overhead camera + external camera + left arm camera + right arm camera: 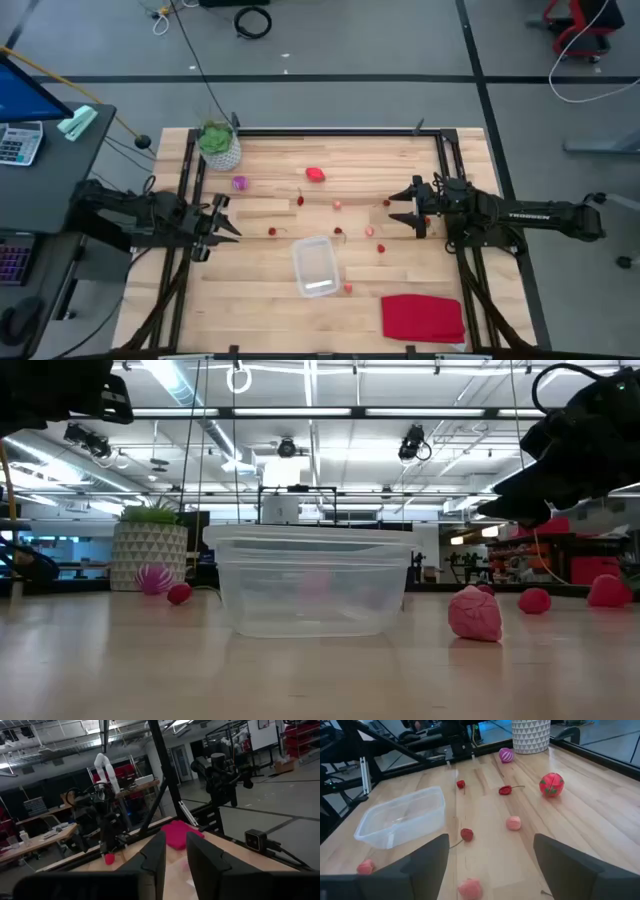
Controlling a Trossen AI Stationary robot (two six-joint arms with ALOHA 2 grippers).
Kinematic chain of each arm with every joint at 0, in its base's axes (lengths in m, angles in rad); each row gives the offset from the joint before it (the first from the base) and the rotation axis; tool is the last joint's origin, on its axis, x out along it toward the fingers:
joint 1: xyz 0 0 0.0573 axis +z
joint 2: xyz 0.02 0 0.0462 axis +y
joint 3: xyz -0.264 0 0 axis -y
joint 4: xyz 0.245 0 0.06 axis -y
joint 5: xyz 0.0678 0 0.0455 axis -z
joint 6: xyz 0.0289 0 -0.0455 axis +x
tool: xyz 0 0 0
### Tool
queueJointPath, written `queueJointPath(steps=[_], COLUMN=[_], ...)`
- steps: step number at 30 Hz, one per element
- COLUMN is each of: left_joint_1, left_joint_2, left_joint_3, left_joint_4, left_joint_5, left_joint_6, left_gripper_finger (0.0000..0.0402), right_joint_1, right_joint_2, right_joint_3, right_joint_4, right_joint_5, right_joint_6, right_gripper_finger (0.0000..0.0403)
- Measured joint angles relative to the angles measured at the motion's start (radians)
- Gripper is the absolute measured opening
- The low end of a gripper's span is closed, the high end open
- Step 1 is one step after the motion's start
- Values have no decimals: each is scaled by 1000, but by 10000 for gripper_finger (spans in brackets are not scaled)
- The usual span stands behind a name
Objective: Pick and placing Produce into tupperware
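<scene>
Pale wooden planks make up the table [270, 170], framed by black rails, with grey floor around it and a workshop with ceiling lights behind. Near the middle of the table, toward the front edge, lies the tupperware [316, 266], a clear rectangular box with rounded corners, standing upright and open at the top. Seen from above, its long axis runs from the far side of the table toward the near side, tilted slightly. It looks see-through and has nothing inside.

Around it the produce is scattered on the bare wood. A larger red-pink piece [316, 174] sits toward the far side, and a small purple piece [240, 183] lies just beside a green plant in a white patterned pot [219, 145]. Tiny red pieces dot the middle: one [272, 232] to the left of the box, one [300, 200] beyond it, and others [381, 248] to its right. A pale pink piece [348, 288] rests just beside the box's near right corner. A flat red cloth [422, 318] lies at the near right corner of the table.

At the left edge the left gripper [222, 220] hovers with its fingers [152, 860] close together, only a narrow gap between them, gripping nothing. At the right side the right gripper [408, 208] hangs above the wood with its fingers [427, 862] spread wide apart, holding nothing.
</scene>
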Motion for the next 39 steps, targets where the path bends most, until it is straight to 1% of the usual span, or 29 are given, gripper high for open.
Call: queueJointPath(steps=[11,20,30,39], left_joint_1=[0,0,0,0], left_joint_2=[0,0,0,0], left_joint_3=[0,0,0,0], left_joint_4=[0,0,0,0], left_joint_5=[0,0,0,0], left_joint_6=[0,0,0,0], left_gripper_finger=[89,80,90,79], right_joint_1=[0,0,0,0], right_joint_2=[0,0,0,0], right_joint_3=[0,0,0,0], right_joint_4=[0,0,0,0], right_joint_5=[0,0,0,0], right_joint_6=[0,0,0,0], right_gripper_finger=[300,300,300,300])
